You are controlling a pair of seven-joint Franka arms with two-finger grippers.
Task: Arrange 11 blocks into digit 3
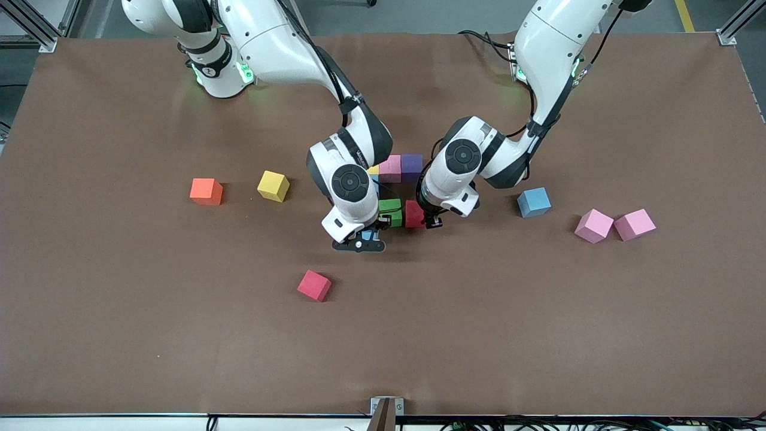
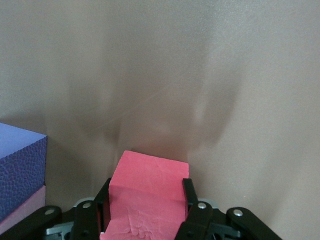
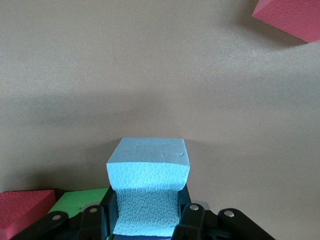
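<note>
The blocks gather mid-surface: pink block (image 1: 390, 168), purple block (image 1: 412, 167), green block (image 1: 390, 212). The left gripper (image 2: 145, 220) pinches a red block (image 2: 148, 192) in its jaws; the right gripper (image 3: 145, 220) pinches a light-blue block (image 3: 148, 187). No writing is readable.

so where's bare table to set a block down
Open mat lies nearer the camera than the loose red block, and between the blue block and the pink pair. Crowded mid-table: both grippers, left and right, hold blocks beside the green block.
</note>
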